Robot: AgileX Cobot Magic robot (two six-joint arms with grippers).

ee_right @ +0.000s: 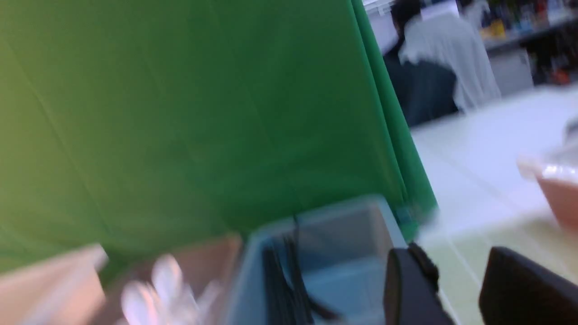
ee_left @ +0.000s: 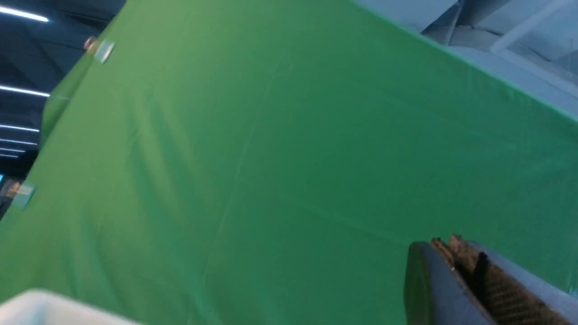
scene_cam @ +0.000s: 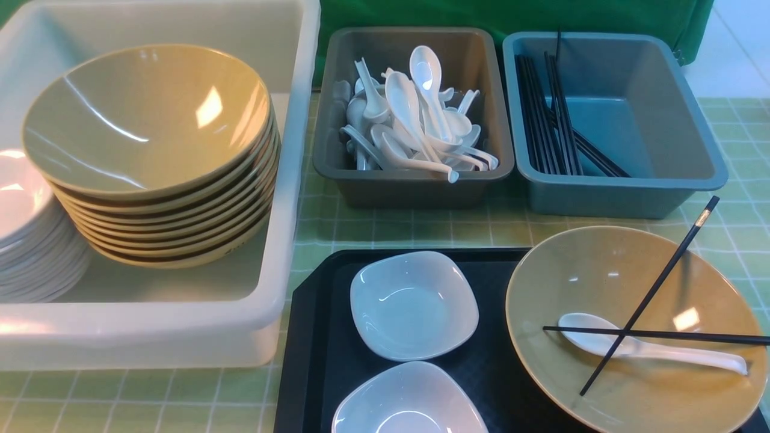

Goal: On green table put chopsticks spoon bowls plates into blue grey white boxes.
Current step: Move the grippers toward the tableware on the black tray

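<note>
On a black tray (scene_cam: pixel 313 337) sits a tan bowl (scene_cam: pixel 601 276) holding a white spoon (scene_cam: pixel 649 347) and two crossed black chopsticks (scene_cam: pixel 668 273). Two small white square plates (scene_cam: pixel 414 304) lie beside it on the tray. Neither gripper shows in the front view. In the left wrist view my left gripper (ee_left: pixel 445 243) is shut on nothing, facing the green backdrop. The blurred right wrist view shows my right gripper (ee_right: pixel 456 262) open and empty, beside the blue box (ee_right: pixel 352 243).
The white box (scene_cam: pixel 289 180) at the left holds a stack of tan bowls (scene_cam: pixel 150 120) and white plates (scene_cam: pixel 24 222). The grey box (scene_cam: pixel 415 180) holds several white spoons (scene_cam: pixel 415 114). The blue box (scene_cam: pixel 625 192) holds black chopsticks (scene_cam: pixel 547 114).
</note>
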